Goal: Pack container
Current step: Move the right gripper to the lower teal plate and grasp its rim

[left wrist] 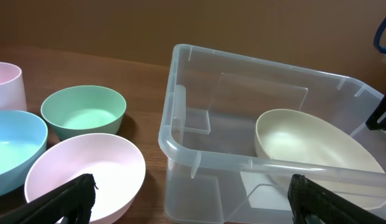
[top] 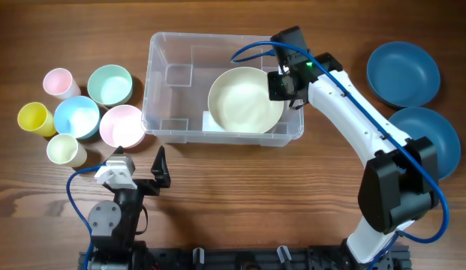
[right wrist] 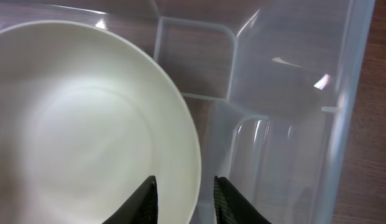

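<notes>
**Cream bowl inside the bin, right jaws at its rim**

From the overhead view I see the container (top: 172, 82) standing on the wooden table (top: 240, 195), centre-top, with the cream bowl (top: 244, 99) inside its right half. The bowl covers most of a white label (top: 208, 120) on the bin's floor. From the left wrist camera the bowl looks tilted, with its left side higher.

My right gripper (right wrist: 183, 190) reaches in over the bin's right wall. Its jaws stand narrow, one finger over the bowl's inside and one outside the rim (the wrist picture cuts the fingers off low, so I cannot tell whether the pads actually touch the bowl).

My left gripper (left wrist: 193, 186) sits in front of the bin, jaws spread wide and holding nothing. Only its fingertips show at the bottom corners.

Left of the bin is a cluster of pastel bowls and cups (top: 86, 112). On the right lie two blue bowls (top: 404, 73), and the arm hides part of the nearer one.
</notes>
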`<state>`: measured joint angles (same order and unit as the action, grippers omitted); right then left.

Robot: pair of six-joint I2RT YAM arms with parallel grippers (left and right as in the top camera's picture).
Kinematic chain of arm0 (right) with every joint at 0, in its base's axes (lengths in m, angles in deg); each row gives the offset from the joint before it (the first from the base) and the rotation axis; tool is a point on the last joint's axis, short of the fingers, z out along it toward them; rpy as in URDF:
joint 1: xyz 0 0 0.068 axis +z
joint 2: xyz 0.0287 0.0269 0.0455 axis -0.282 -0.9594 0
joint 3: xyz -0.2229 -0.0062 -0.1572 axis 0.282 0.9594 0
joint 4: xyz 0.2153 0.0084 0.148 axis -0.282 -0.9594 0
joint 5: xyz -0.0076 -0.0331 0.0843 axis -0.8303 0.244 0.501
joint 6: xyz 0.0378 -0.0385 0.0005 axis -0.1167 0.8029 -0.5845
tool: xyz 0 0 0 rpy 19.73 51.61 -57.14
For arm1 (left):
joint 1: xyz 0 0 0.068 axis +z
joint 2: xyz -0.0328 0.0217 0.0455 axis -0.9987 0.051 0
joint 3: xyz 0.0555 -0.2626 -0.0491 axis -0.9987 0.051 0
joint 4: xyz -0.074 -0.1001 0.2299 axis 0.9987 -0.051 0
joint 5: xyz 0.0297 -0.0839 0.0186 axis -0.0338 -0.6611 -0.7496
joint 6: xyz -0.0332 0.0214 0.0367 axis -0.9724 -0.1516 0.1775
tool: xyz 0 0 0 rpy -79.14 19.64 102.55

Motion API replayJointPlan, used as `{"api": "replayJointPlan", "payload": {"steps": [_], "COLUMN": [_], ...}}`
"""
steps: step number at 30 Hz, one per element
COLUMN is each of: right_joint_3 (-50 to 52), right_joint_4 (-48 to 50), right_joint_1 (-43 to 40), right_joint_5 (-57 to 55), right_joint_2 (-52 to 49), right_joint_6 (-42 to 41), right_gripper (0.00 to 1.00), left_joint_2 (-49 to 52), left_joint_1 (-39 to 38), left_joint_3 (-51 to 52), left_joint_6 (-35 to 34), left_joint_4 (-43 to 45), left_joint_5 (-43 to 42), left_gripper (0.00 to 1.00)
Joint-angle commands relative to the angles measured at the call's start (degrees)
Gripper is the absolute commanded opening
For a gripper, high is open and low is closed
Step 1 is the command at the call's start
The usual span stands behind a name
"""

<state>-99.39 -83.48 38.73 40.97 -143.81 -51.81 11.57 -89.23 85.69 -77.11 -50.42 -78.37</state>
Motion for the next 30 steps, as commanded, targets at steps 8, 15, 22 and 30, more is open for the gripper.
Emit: {"api": "replayJointPlan", "payload": {"steps": [8,15,22,30], "right_joint_3": [-2.5,-2.5,5.1,20.3], "right_joint_4": [-11.0,-28.0,-27.5,-10.8], "right_joint_1": [-3.0,-20.2,-37.0,-38.1], "right_joint_5": [-6.1,-13.6,-12.3,-11.4], "right_joint_2": [19.1,31.1,29.8,25.1], "right_joint_6": [-7.3,-14.0,-12.3,-5.6], "right_gripper": [0.34,0.51,0.87,1.0], "left_joint_2": [-0.4,-0.4,-0.4,-0.4], "left_joint_1": [-0.3,-0.2,-0.2,-0.3], "left_joint_3": [0.4,0.4,0.4,0.4], "left_joint_6": [1.3,1.3,1.3,1.3], "left_joint_4": [0.3,0.3,0.3,0.3], "left_joint_5": [0.3,0.3,0.3,0.3], "left_gripper": [1.0,1.0,1.0,1.0]}}
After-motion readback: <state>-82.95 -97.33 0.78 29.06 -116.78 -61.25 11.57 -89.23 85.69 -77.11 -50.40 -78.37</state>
